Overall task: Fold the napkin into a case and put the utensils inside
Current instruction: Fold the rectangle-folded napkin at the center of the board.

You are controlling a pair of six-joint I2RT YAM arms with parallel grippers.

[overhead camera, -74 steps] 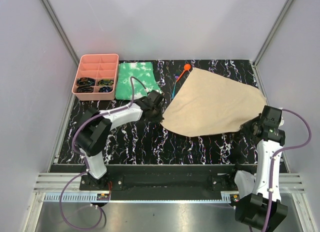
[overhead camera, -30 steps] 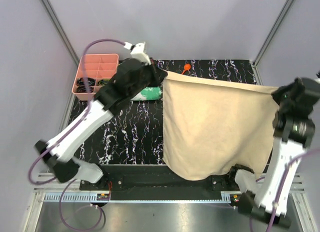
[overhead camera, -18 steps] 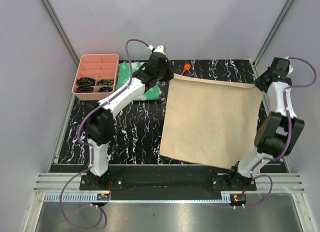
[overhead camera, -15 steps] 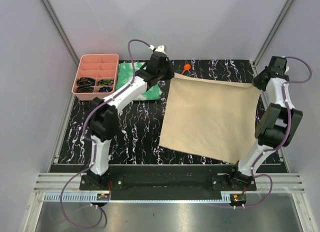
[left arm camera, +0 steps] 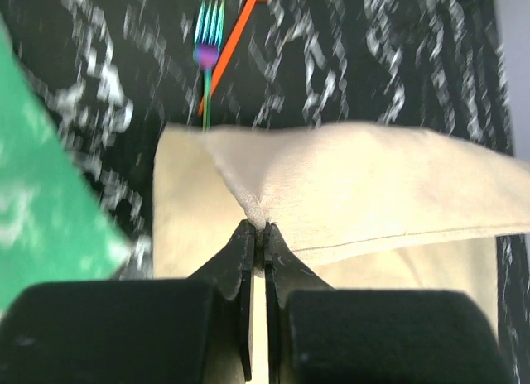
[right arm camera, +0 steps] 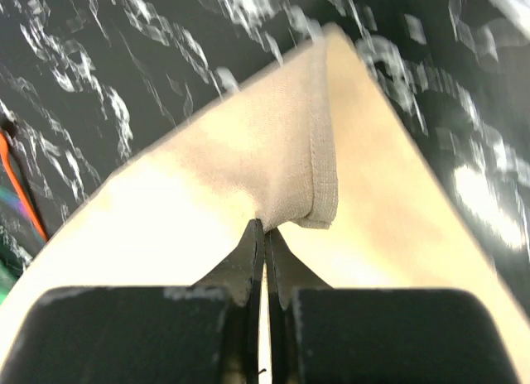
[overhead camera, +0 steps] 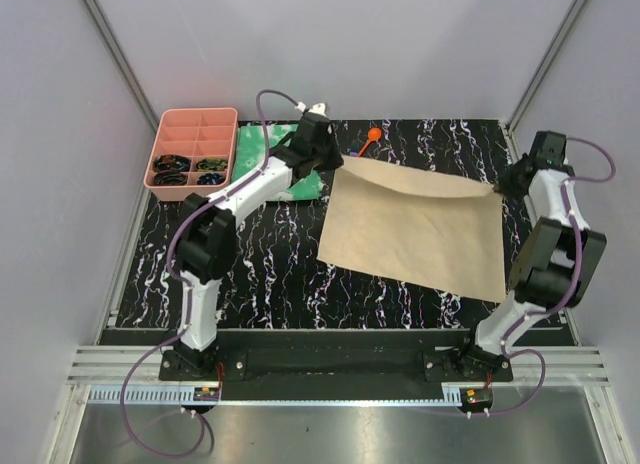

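Beyond one napkin (overhead camera: 415, 229), two utensils (left arm camera: 208, 28) (left arm camera: 237, 41).

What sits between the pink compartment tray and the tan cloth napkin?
A green-and-white mottled cloth lies there, shown in the top external view.

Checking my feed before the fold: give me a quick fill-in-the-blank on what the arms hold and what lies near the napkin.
The left gripper and right gripper are each shut on a far ___ of the napkin. The spoon lying beyond the napkin's far edge is ___ in colour. The pink tray sits to the left of a mottled ___ cloth.
Missing words: corner; orange; green.
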